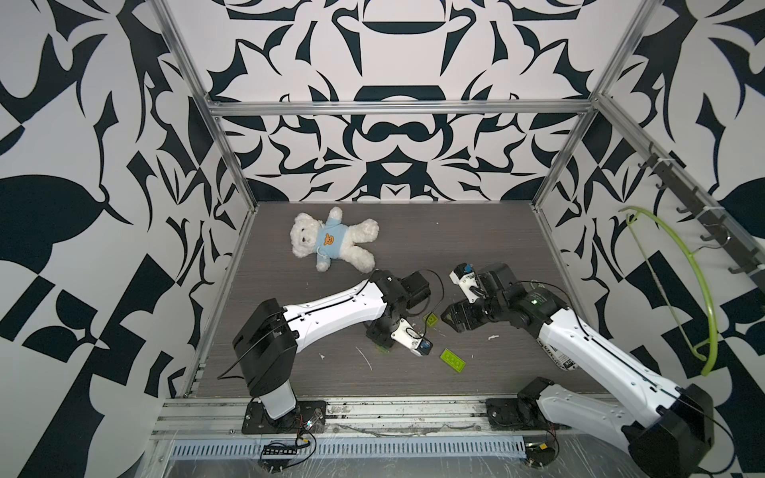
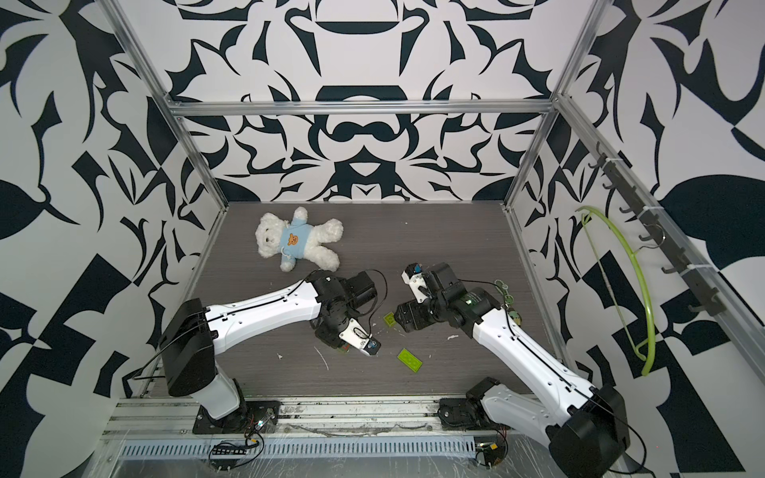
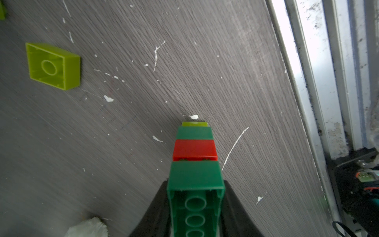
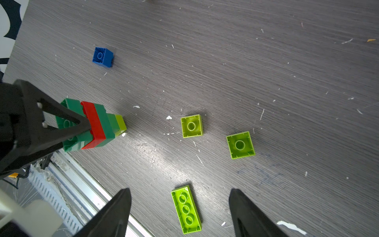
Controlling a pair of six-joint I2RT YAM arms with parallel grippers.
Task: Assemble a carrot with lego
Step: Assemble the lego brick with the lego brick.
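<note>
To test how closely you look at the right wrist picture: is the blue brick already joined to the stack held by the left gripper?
No, the blue brick lies alone on the table, apart from the stack.

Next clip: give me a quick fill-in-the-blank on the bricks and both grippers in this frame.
The left gripper is shut on the carrot stack, whose one bright stripe is ____.
The right gripper is ____ and holds nothing.
The loose blue brick lies with its studs facing ____.
Missing words: red; open; down.
</note>
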